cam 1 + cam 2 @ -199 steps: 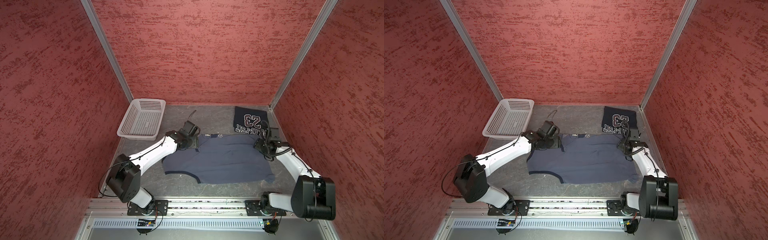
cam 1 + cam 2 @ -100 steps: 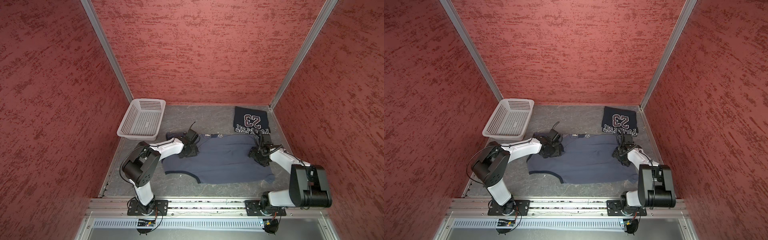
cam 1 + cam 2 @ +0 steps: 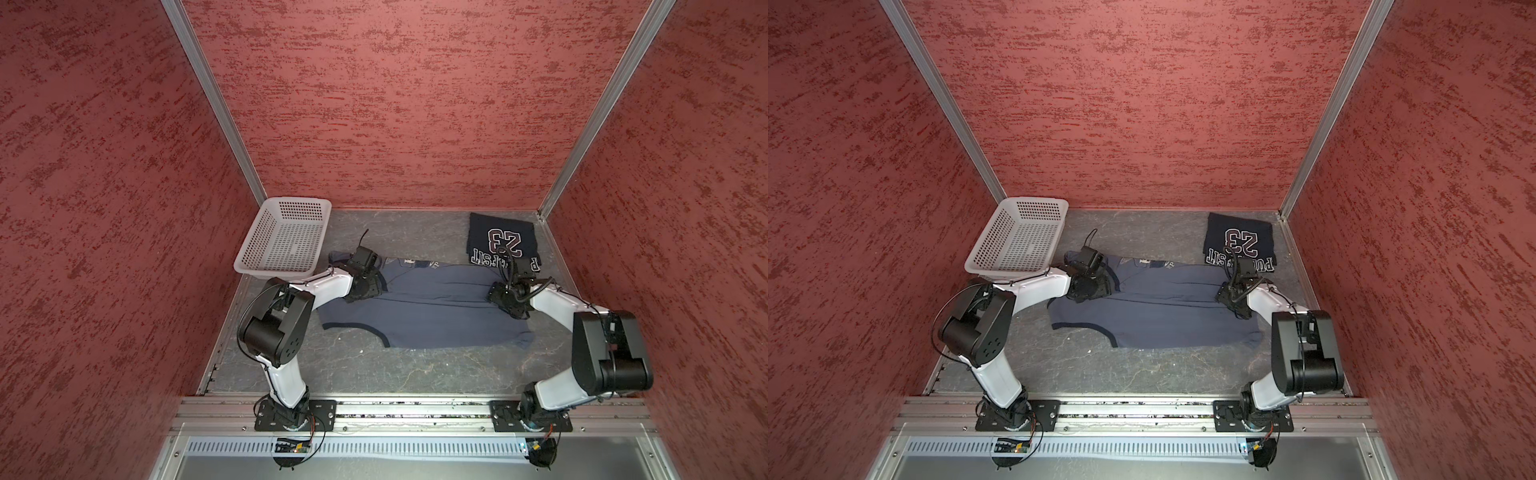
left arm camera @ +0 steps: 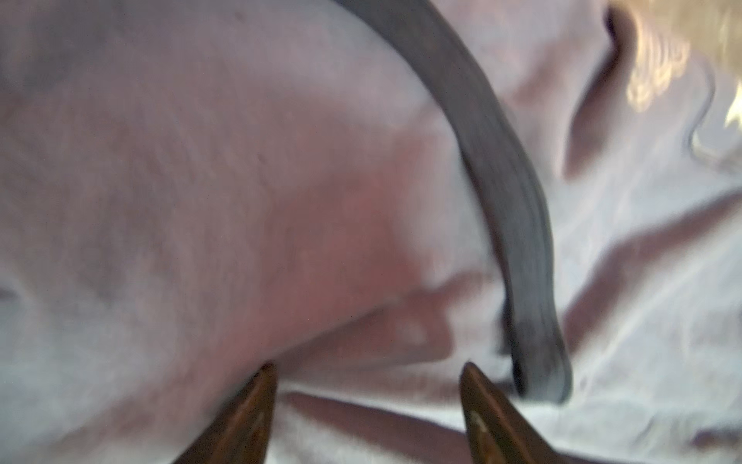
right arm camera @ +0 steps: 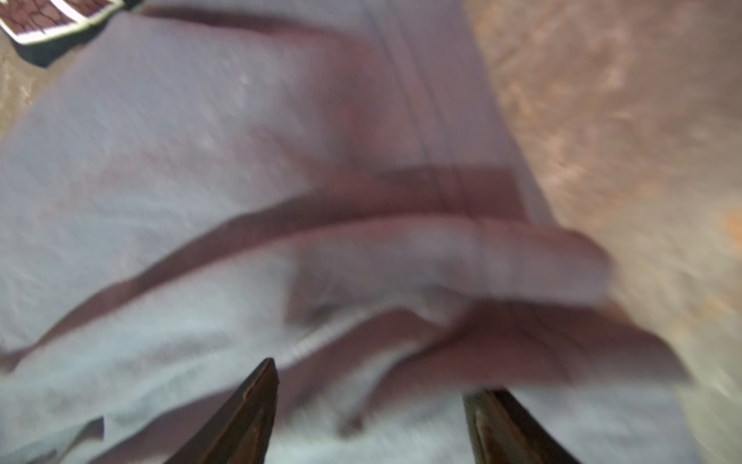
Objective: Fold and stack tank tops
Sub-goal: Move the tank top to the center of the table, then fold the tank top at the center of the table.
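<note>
The slate blue-grey tank top [image 3: 436, 307] [image 3: 1163, 316] lies spread across the middle of the table, with white print at its far edge. The dark navy tank top [image 3: 500, 241] [image 3: 1239, 241] lies folded at the back right, white "23" facing up. My left gripper [image 3: 365, 286] [image 4: 367, 367] is low over the blue-grey top's left end beside its navy trim [image 4: 510, 201], jaws apart over the cloth. My right gripper [image 3: 505, 297] [image 5: 375, 377] is low over the right end, jaws apart above bunched folds. In both top views the wrists hide the fingertips.
A white perforated basket [image 3: 277, 273] [image 3: 1000, 270] sits empty at the back left, close to the left arm. Red walls enclose three sides. The arm bases stand on a metal rail [image 3: 415, 409] at the front. Bare grey table [image 3: 415, 365] lies in front of the cloth.
Both arms have drawn their elbows up and back and dropped their wrists low onto the ends of the blue-grey top. The right gripper has shifted a little toward the centre. The cloth has shifted toward the back and a little left, with new creases across its middle.
</note>
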You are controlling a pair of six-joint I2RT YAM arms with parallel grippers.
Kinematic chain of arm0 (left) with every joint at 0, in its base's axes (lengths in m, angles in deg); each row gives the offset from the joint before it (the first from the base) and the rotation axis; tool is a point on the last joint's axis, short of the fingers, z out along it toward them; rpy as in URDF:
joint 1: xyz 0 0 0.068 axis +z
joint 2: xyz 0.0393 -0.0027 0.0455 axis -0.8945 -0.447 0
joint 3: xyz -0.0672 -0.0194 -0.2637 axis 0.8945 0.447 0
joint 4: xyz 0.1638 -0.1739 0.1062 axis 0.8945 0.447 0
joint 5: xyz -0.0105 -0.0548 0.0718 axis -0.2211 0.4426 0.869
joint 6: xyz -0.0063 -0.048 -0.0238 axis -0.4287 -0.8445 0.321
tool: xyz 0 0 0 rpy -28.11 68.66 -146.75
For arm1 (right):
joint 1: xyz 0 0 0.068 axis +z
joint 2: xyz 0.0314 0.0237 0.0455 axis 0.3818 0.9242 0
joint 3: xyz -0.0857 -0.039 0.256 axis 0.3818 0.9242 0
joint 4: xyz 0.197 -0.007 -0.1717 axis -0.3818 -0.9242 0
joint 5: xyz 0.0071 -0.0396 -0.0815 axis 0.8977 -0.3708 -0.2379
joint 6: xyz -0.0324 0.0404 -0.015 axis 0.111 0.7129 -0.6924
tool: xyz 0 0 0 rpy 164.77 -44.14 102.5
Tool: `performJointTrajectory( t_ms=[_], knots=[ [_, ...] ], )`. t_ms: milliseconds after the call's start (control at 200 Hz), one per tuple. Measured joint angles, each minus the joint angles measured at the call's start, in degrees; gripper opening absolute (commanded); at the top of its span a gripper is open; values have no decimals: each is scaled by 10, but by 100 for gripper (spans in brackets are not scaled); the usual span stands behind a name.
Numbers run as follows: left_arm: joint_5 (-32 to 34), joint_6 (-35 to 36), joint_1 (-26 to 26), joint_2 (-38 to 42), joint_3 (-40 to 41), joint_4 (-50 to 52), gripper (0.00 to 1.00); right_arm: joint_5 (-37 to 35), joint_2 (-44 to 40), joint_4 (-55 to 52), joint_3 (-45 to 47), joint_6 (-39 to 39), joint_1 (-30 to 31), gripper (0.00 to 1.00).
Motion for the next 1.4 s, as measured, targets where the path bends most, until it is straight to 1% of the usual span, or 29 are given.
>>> performJointTrajectory(
  t_ms=[90, 185, 275, 361, 441, 541, 651, 776, 912, 1032, 1097, 1137, 1192, 1247, 1307, 1342, 1403],
  knots=[
    [11, 11, -38, 39, -1, 36, 78, -10, -55, -35, 5, 2, 0, 74],
    [19, 21, -97, 103, -1, 72, 77, -22, -118, -66, 22, 13, 1, 72],
    [20, 21, -152, 153, 4, 98, 74, -26, -170, -99, 48, 43, 5, 71],
    [17, 14, -202, 187, 27, 117, 70, -32, -189, -129, 60, 68, 12, 71],
    [11, -3, -239, 199, 56, 135, 66, -44, -193, -153, 66, 87, 16, 71],
    [0, -23, -267, 199, 87, 148, 62, -59, -202, -170, 75, 105, 18, 69],
    [-10, -39, -276, 191, 107, 146, 59, -71, -206, -178, 87, 124, 18, 68],
    [-12, -50, -278, 164, 119, 123, 57, -73, -206, -178, 107, 146, 18, 66],
    [-14, -55, -278, 135, 122, 99, 53, -72, -205, -176, 125, 160, 7, 64],
    [-15, -54, -278, 112, 122, 81, 47, -72, -198, -173, 135, 165, -7, 61],
    [-17, -53, -276, 107, 122, 73, 44, -72, -191, -170, 135, 167, -10, 57],
    [-17, -52, -275, 106, 122, 70, 42, -72, -186, -165, 135, 167, -11, 53],
    [-18, -49, -272, 105, 122, 66, 39, -73, -177, -159, 135, 168, -12, 44],
    [-19, -48, -269, 103, 122, 62, 33, -75, -168, -152, 135, 166, -12, 34],
    [-21, -45, -266, 101, 122, 59, 28, -76, -159, -147, 134, 164, -12, 25],
    [-23, -42, -264, 101, 123, 58, 25, -78, -156, -145, 134, 161, -12, 22],
    [-25, -39, -262, 101, 123, 56, 20, -83, -155, -144, 133, 160, -12, 19]
  ],
)
